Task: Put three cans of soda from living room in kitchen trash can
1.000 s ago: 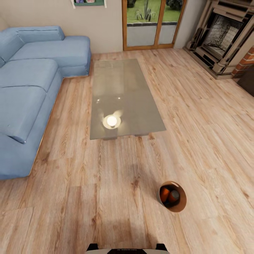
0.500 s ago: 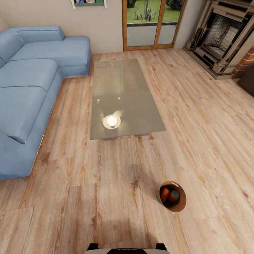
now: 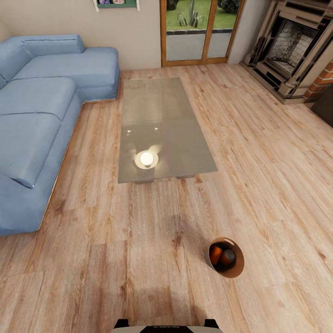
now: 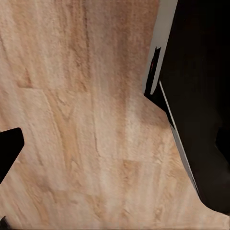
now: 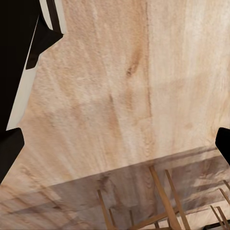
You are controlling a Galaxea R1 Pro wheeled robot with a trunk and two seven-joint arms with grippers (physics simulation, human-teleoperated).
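Where visible, two cans [image 3: 221, 255] in bin [image 3: 237, 269]

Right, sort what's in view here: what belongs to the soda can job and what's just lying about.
Part of the job:
- trash can on the wood floor
- orange soda cans inside it; the count cannot be told

Just lying about:
- blue sofa
- glass coffee table
- fireplace
- glass doors

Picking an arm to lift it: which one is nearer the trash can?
Probably the right. The trash can stands right of the robot's middle; right jaws and left jaws both face wood floor beside its body.
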